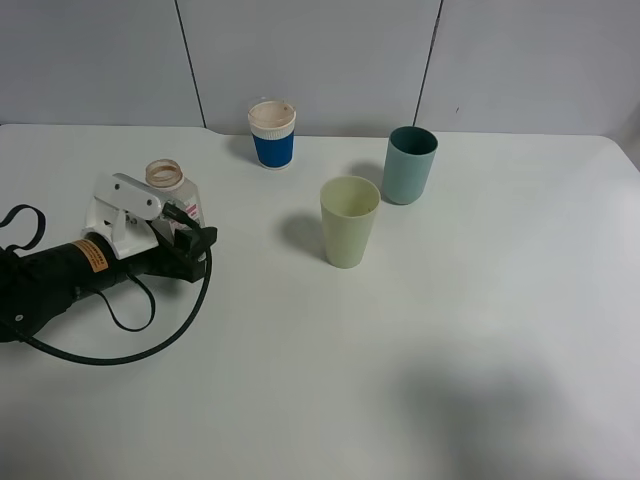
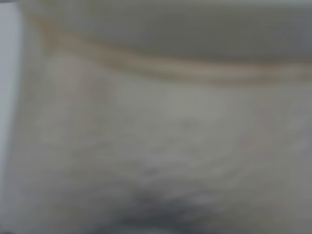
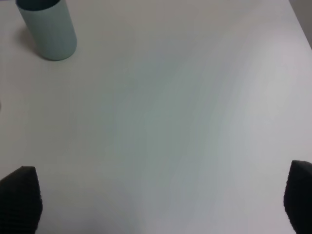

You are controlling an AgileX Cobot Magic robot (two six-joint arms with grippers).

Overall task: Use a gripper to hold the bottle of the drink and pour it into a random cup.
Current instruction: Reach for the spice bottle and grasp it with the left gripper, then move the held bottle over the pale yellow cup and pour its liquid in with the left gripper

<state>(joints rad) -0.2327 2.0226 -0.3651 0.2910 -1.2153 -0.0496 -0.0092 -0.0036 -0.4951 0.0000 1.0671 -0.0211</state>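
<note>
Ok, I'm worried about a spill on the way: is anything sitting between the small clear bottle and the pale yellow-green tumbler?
Nothing visible. Bare white table lies between the small clear plastic bottle and the tall pale yellow-green plastic tumbler; the short blue-and-white cup stands farther back, off that line.

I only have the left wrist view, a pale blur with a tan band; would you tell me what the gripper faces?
Observer: The left gripper has its jaws either side of the upright bottle.
Operator: Where is the yellow-green tumbler?
Observer: The yellow-green tumbler stands near mid-table, right of the bottle in the high view.
Operator: Is the right gripper nearby?
Observer: The right gripper hangs open above the table, with only the teal tumbler in its view.
</note>
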